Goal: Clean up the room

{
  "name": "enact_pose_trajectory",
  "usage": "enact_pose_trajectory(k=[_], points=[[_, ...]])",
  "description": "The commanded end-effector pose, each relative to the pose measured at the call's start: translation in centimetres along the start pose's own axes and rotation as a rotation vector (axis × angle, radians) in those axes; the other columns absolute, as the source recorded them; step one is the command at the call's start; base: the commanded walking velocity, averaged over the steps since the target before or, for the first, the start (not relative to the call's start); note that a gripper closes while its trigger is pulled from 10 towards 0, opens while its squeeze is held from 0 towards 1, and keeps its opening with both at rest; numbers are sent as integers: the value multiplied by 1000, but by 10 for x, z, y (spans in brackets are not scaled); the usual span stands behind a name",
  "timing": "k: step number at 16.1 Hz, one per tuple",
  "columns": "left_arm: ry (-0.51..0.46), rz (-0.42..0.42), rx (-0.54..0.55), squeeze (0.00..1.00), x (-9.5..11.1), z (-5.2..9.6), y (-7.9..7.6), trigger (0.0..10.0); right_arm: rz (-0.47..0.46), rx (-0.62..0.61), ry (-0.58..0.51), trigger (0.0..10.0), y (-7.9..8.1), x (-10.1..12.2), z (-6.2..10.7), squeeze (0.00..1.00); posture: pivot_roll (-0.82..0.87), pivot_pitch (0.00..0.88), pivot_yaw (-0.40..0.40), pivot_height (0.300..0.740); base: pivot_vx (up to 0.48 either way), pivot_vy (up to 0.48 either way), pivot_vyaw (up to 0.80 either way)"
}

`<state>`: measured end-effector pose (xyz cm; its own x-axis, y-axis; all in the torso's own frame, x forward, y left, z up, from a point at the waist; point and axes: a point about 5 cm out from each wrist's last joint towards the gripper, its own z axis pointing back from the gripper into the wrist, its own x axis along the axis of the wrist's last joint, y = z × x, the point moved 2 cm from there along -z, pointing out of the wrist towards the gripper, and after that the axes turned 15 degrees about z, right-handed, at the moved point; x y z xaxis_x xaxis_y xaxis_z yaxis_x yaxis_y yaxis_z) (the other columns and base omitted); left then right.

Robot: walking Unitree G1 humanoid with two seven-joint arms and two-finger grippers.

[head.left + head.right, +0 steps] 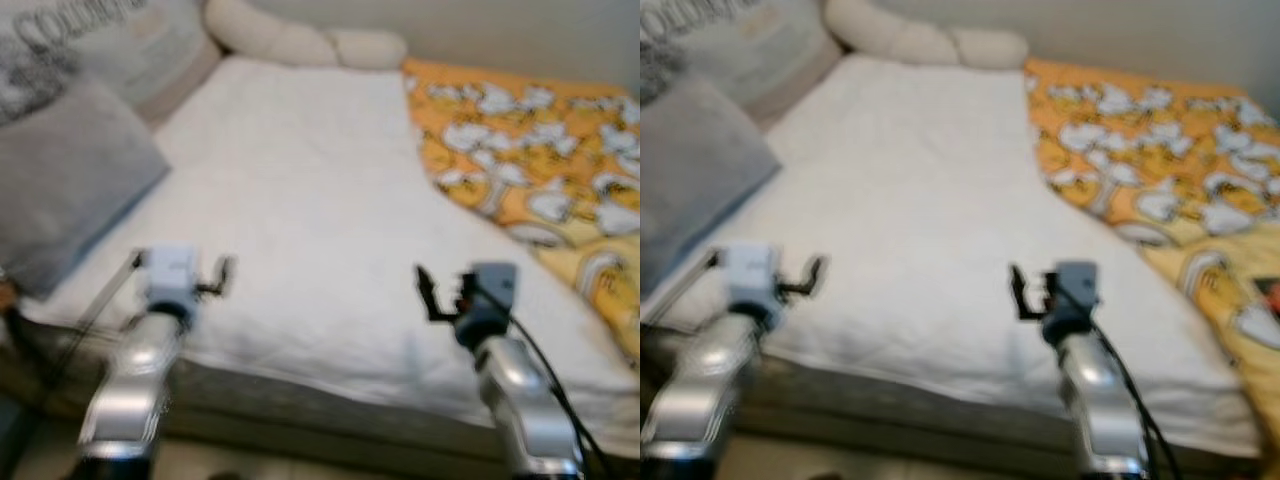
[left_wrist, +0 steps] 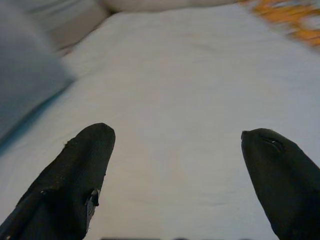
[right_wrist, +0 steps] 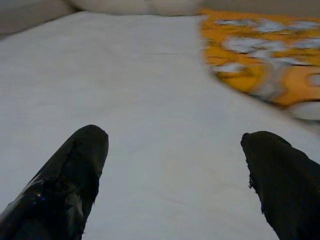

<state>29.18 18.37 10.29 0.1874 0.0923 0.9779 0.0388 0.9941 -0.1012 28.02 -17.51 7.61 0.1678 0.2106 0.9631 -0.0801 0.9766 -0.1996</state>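
- Left eye view: we held both arms out over the white sheet (image 1: 300, 200), apparently ready to tidy.
- Left gripper (image 2: 175, 150) and right gripper (image 3: 172, 150): fingers spread, grasping nothing.
- Orange blanket (image 1: 530, 150) lay spread flat at upper right; grey pillow (image 1: 70, 180) at left.

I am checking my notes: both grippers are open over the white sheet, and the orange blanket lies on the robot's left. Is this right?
Not quite. The orange blanket lies on the robot's right, as the left eye view shows. Both the left gripper and right gripper are open over the white sheet.
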Motion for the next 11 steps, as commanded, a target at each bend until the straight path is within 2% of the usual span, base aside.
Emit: enact_pose_trajectory(k=[1, 7, 11], points=[[-2, -19, 15, 1000, 4, -1, 6, 10000, -7, -14, -32, 10000, 2, 5, -2, 1000, 0, 0, -40, 740, 0, -461, 0], [-8, -37, 5, 1000, 7, -6, 3, 10000, -23, -17, -18, 10000, 4, 3, -7, 1000, -1, 0, -37, 740, 0, -461, 0], [-6, -42, -1, 1000, 7, -7, 1, 10000, -38, -28, -22, 10000, 3, 5, -9, 1000, -1, 0, -34, 740, 0, -463, 798]])
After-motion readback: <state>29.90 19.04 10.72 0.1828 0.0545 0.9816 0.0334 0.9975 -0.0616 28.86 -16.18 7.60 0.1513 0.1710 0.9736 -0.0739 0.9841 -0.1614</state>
